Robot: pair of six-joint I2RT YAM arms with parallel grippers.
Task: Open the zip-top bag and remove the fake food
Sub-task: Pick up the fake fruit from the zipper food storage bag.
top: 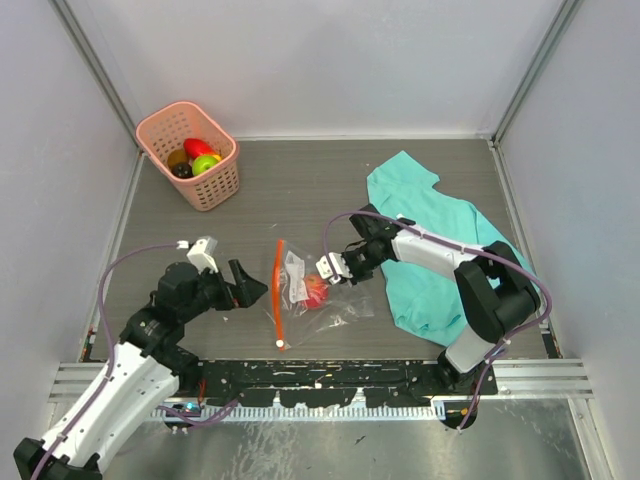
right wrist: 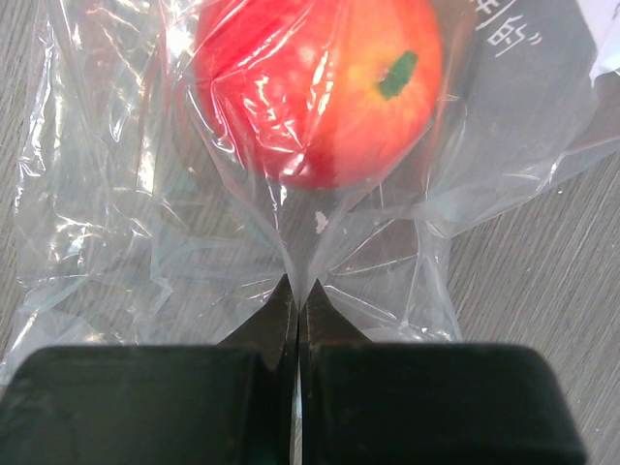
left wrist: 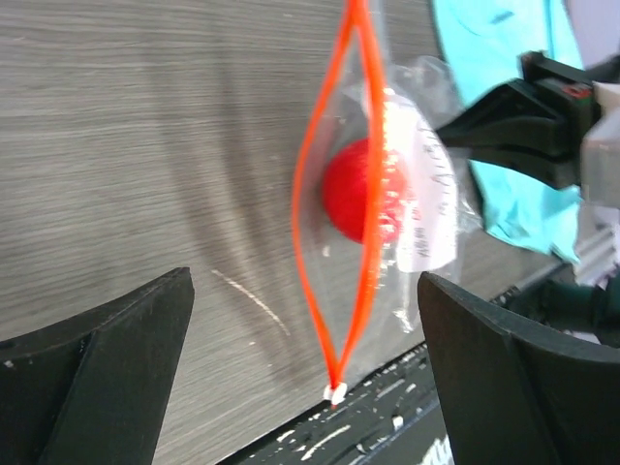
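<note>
Clear crinkly plastic, and there's the zip-top bag (top: 300,300) lying on the grey wood-grain table (top: 300,190) between the two arms. Its whitish label (left wrist: 426,194) carries dark printed characters, but they're too blurred and cut off in both wrist views to read. The orange zip strip (left wrist: 302,213) is parted into a long narrow loop, so the mouth gapes, and the small white slider (left wrist: 336,392) sits at the near end of it.

Inside the bag is one piece of fake food (right wrist: 320,77), a glossy red fruit with a yellowish patch and a green stem mark, resting near the middle under the film. Over at the far left corner, the pink basket (top: 215,185) holds more plastic fruits (top: 198,157): red, green, yellow and a dark one. A teal cloth (top: 440,215) lies spread on the right side of the table, partly under the right arm.

The right arm reaches in low from the right, and the right gripper (right wrist: 298,291) has its fingers pressed together, pinching a gathered fold of the bag's plastic next to the fruit. The left arm bends in from the left, and the left gripper (top: 248,285) is spread wide, just beside the zip edge, facing the open mouth and holding nothing.
</note>
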